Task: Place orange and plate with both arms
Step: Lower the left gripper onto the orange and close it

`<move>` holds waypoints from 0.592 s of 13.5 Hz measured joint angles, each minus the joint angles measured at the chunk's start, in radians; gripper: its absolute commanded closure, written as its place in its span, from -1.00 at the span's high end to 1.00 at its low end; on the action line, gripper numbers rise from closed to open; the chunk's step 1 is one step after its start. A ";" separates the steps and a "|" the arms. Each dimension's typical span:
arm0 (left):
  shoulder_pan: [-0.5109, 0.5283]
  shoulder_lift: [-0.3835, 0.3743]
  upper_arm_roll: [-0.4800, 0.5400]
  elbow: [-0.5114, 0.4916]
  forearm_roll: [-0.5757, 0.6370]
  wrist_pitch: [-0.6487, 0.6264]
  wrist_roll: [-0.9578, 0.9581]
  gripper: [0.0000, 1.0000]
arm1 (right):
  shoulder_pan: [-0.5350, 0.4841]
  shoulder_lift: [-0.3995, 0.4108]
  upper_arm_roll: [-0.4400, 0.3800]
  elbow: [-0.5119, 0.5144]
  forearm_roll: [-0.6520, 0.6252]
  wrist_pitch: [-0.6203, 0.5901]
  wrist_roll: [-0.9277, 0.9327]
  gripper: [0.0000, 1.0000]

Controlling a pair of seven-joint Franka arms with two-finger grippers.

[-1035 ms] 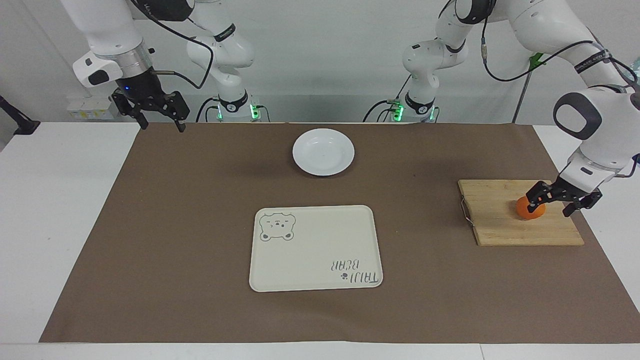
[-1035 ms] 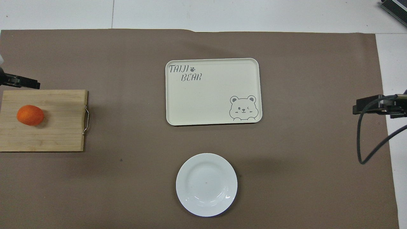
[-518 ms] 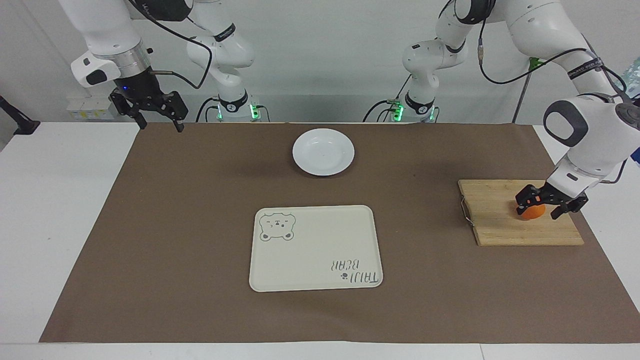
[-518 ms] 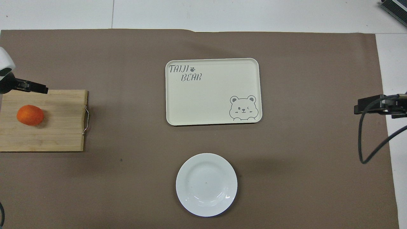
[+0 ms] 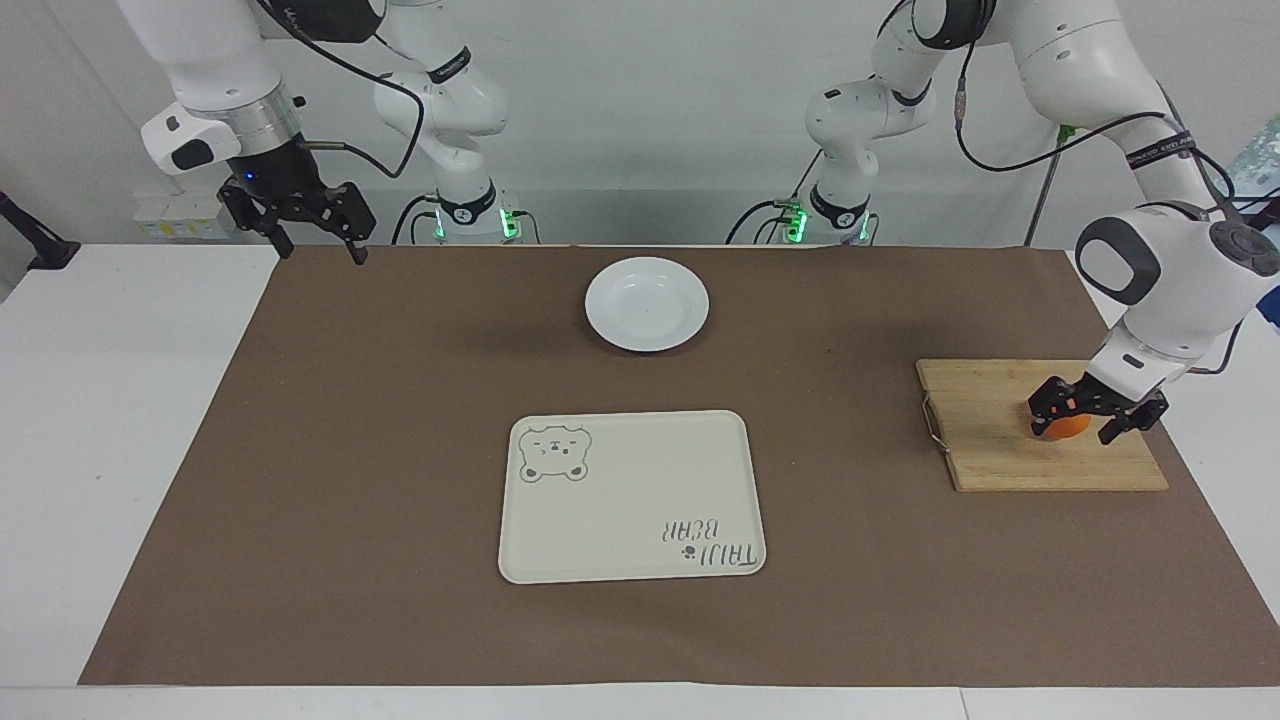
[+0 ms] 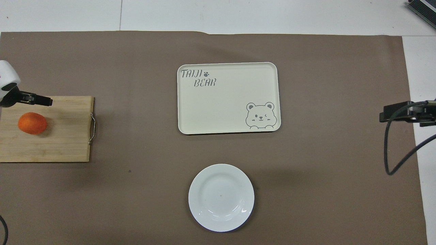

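On the wooden cutting board at the left arm's end of the table, the orange is largely masked in the facing view by the left gripper, whose fingers stand apart above and beside the fruit; whether they touch it cannot be told. From overhead the orange lies fully exposed, while part of that gripper shows at the frame edge. Compared with a second ago, the left gripper has come lower and closer to the orange; the orange, plate and tray have not shifted. Right gripper waits, fingers apart, above the brown mat's corner at the right arm's end, its position barely changed. White plate sits bare on the mat, nearer the robots than the cream bear tray, which likewise holds nothing.
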State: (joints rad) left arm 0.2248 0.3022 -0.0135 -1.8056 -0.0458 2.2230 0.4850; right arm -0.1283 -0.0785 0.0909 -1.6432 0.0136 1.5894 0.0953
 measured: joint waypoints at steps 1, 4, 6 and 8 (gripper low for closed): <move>0.010 0.000 0.002 -0.009 0.000 0.009 0.020 1.00 | 0.000 0.000 0.000 0.000 0.000 0.000 0.000 1.00; 0.050 -0.002 0.004 -0.025 0.000 0.023 0.033 1.00 | 0.000 0.000 0.000 0.000 0.000 0.000 0.000 1.00; 0.071 -0.005 0.004 -0.075 0.000 0.072 0.038 1.00 | 0.000 0.000 0.000 0.000 0.000 0.000 0.000 1.00; 0.079 -0.006 0.005 -0.141 0.000 0.149 0.038 1.00 | -0.001 0.000 0.000 0.000 0.000 0.000 0.000 1.00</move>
State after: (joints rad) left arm 0.3037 0.2963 -0.0089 -1.9463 -0.0458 2.3724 0.5229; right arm -0.1292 -0.0785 0.0909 -1.6432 0.0136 1.5894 0.0953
